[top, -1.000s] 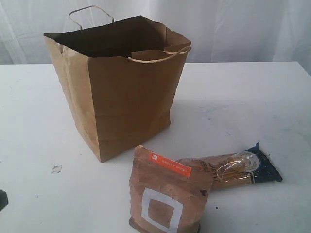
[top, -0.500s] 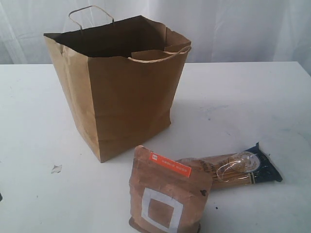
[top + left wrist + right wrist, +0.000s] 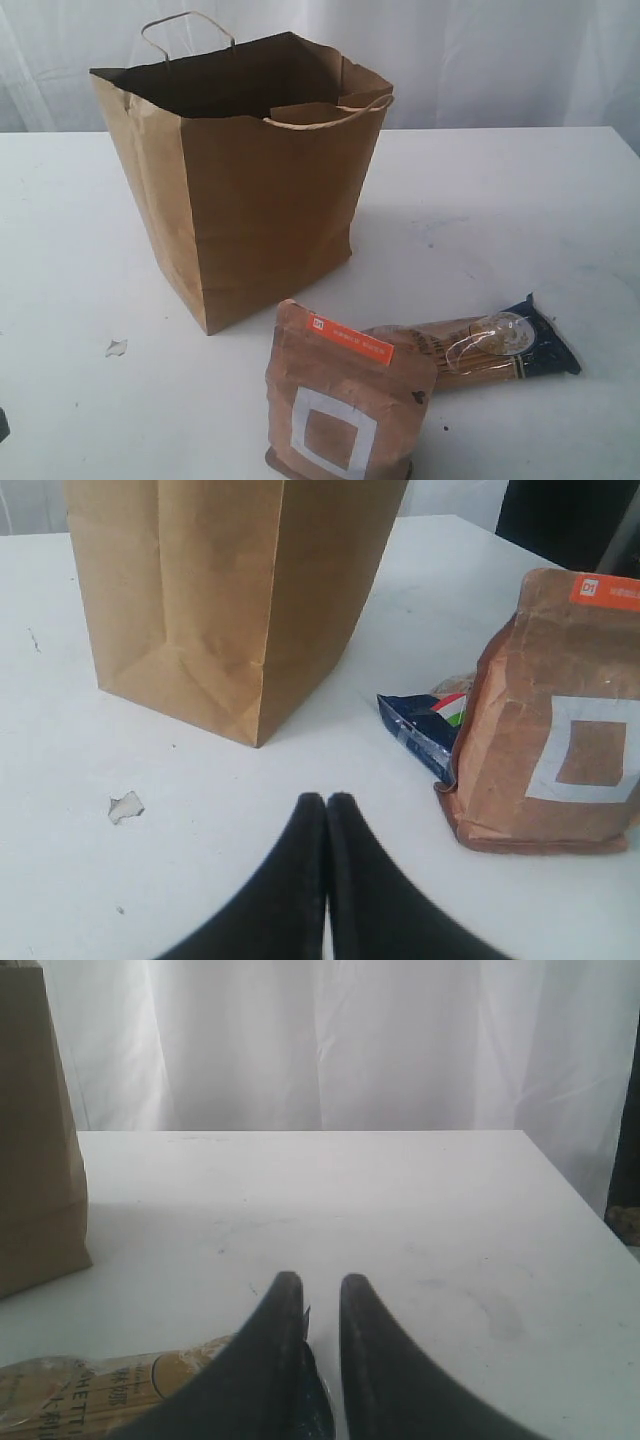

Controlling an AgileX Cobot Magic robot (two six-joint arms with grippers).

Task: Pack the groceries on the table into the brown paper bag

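Observation:
The brown paper bag (image 3: 260, 200) stands open and upright on the white table (image 3: 500, 200). In front of it stands a brown pouch with a white square (image 3: 340, 400), and a blue-ended spaghetti pack (image 3: 480, 350) lies flat just behind the pouch. Neither gripper shows in the exterior view. My left gripper (image 3: 326, 800) is shut and empty, well above bare table, with the bag (image 3: 220, 590) ahead and the pouch (image 3: 560, 710) to one side. My right gripper (image 3: 320, 1282) has its jaws a narrow gap apart, empty, over the spaghetti pack's (image 3: 100, 1390) blue end.
A small white scrap (image 3: 116, 347) lies on the table left of the pouch, also seen as the scrap (image 3: 125, 806) in my left wrist view. A white curtain (image 3: 330, 1040) hangs behind the table's far edge. The table's right edge (image 3: 580, 1200) is close.
A dark shape at the exterior view's lower left edge has slipped almost out of frame. The bag, pouch and spaghetti pack have not moved.

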